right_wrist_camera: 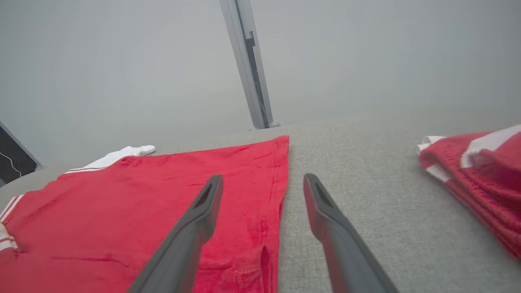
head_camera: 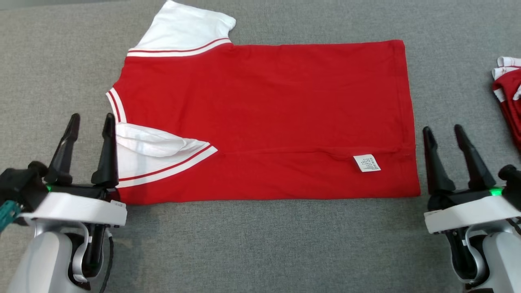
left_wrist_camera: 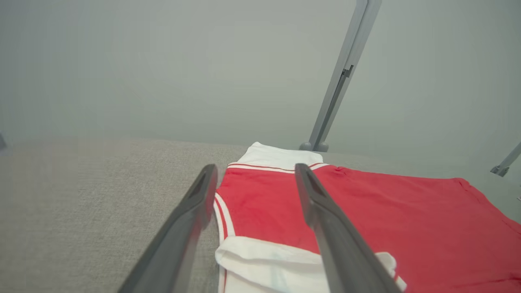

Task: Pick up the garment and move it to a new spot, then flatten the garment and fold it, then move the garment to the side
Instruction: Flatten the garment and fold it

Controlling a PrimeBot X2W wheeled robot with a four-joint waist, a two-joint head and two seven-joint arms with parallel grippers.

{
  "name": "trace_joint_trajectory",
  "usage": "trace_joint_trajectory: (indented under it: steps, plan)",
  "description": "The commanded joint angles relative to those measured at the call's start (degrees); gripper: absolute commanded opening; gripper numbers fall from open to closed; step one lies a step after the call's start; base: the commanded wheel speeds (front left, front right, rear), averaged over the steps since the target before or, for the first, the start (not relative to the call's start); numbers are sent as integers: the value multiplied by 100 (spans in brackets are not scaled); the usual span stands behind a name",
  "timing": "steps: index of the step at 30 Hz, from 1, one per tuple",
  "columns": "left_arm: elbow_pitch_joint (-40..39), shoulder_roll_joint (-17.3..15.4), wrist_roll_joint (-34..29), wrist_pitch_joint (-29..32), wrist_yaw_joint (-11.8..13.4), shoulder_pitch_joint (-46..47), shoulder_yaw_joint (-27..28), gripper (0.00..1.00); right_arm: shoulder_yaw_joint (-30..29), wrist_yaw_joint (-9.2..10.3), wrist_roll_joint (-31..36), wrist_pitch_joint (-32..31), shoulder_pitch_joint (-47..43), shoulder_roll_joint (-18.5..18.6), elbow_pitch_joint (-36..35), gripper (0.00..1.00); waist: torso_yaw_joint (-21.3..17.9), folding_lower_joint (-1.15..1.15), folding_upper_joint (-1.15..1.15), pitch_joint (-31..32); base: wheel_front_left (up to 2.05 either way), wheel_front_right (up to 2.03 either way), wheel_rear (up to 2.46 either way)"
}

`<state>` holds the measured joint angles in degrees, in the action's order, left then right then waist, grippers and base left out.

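End effector L (head_camera: 92, 118) & end effector R (head_camera: 442, 128) spread, either side of flat red garment (head_camera: 264, 114) on grey surface (head_camera: 260, 244)

Head view looks steeply down on the shirt (head_camera: 264, 122); both wrist views skim low across it from opposite ends.

The left pincer (head_camera: 92, 119) sat at 8 o'clock in the head view, its two dark fingers parted, empty, tilted toward 1 o'clock. The right pincer (head_camera: 443, 130) sat at 4 o'clock, fingers likewise parted and empty, tilted toward 11. The pale left forearm (head_camera: 38, 264) and right forearm (head_camera: 502, 260) showed at the bottom corners.
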<state>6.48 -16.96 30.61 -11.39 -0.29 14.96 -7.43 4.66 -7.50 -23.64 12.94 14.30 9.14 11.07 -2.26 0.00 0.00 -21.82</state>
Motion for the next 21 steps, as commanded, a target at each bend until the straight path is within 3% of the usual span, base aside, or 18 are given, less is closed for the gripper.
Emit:
trace_joint_trajectory:
  steps: [1, 7, 21]
  plan:
    - [-99, 15, -111, -144, 108, -80, 88, 100, -107, 2, 171, 90, -91, -40, -135, 100, 9, 0, 0, 75, 0, 0, 0]
    - [-525, 69, -485, -344, 407, -478, 259, 100, -357, 2, 759, 188, -314, -125, -628, 100, 26, 0, 0, 315, 0, 0, 0]
    - [-925, 299, -888, -383, 495, -1587, 398, 100, -581, 2, 1096, 71, -1114, -321, -963, 100, 6, 0, 0, 782, 0, 0, 0]
